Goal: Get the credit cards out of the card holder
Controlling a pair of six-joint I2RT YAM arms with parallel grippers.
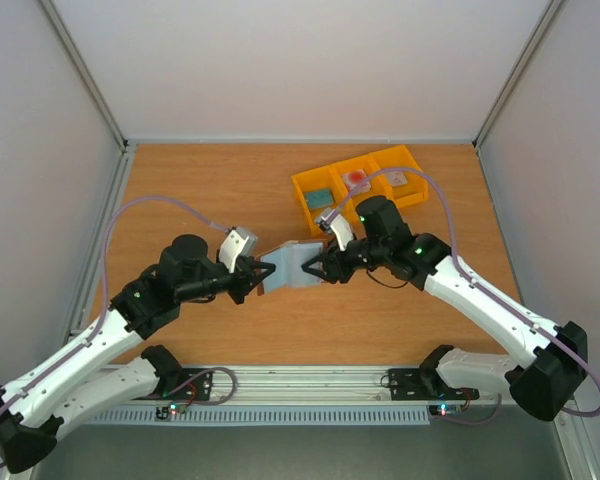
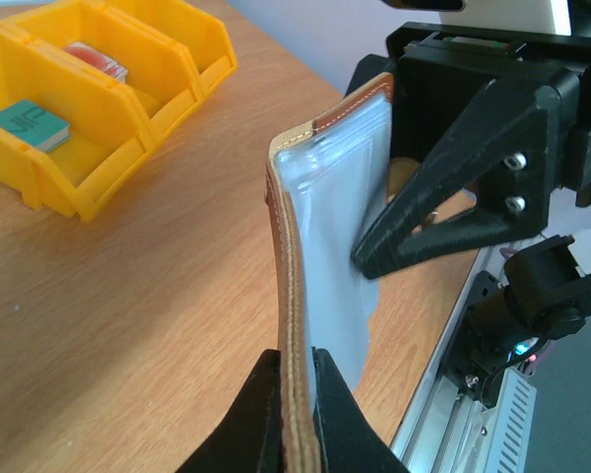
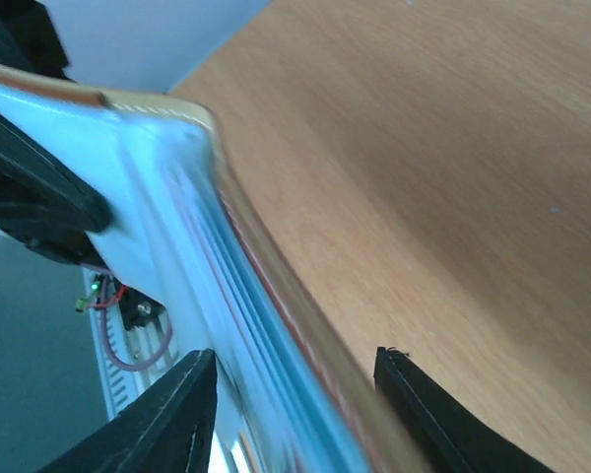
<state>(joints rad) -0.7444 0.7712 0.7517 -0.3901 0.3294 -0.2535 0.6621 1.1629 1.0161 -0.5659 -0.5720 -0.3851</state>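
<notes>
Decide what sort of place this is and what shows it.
Likely a robotics test cell: left arm and right arm bolted to a metal rail, white walls around the wooden table, yellow bin.

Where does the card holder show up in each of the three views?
Top external: card holder at centre, left gripper and right gripper either side.
Left wrist: card holder at centre, standing on edge, left gripper pinching its bottom.
Right wrist: card holder slanting from upper left, between the right gripper's fingers.
Shared landmark: the wooden table, in all three.
</notes>
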